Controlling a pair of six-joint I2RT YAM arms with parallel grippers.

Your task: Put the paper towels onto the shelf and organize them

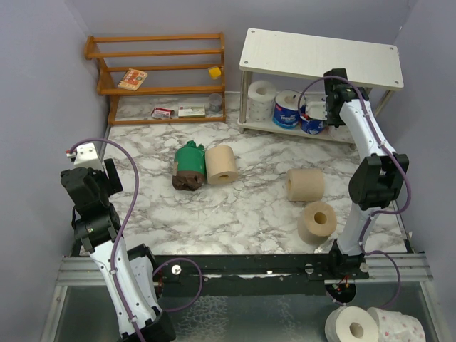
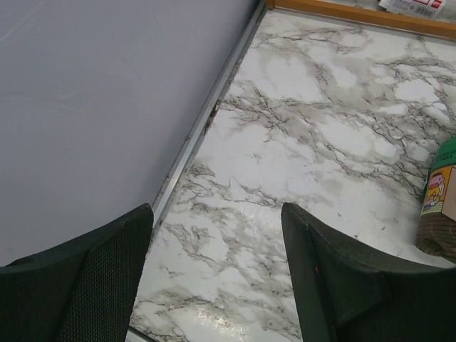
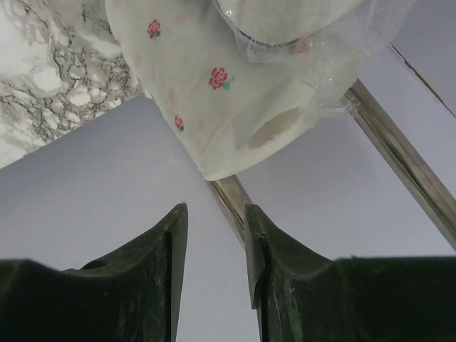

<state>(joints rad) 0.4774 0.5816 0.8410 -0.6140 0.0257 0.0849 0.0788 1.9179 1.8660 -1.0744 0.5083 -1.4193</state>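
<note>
The white shelf [image 1: 320, 57] stands at the back right. On its lower tier are a white roll [image 1: 262, 96] and two blue-wrapped rolls [image 1: 286, 108]. My right gripper [image 1: 318, 110] reaches in at that tier. In the right wrist view it [image 3: 215, 208] is open and empty, and a rose-dotted roll [image 3: 214, 92] lies just past its fingertips under a plastic-wrapped roll [image 3: 299, 21]. Three tan rolls [image 1: 221, 164] [image 1: 305, 185] [image 1: 317, 222] and a green-wrapped pack [image 1: 190, 165] lie on the marble table. My left gripper [image 2: 217, 210] hangs open over the table's left edge, holding nothing.
An orange-brown wooden rack [image 1: 160, 68] with small items stands at the back left. Lilac walls close in the table on three sides. A metal bar [image 3: 399, 153] runs behind the rose-dotted roll. Below the table's near edge lie a white roll [image 1: 353, 324] and a pink-dotted one [image 1: 395, 328].
</note>
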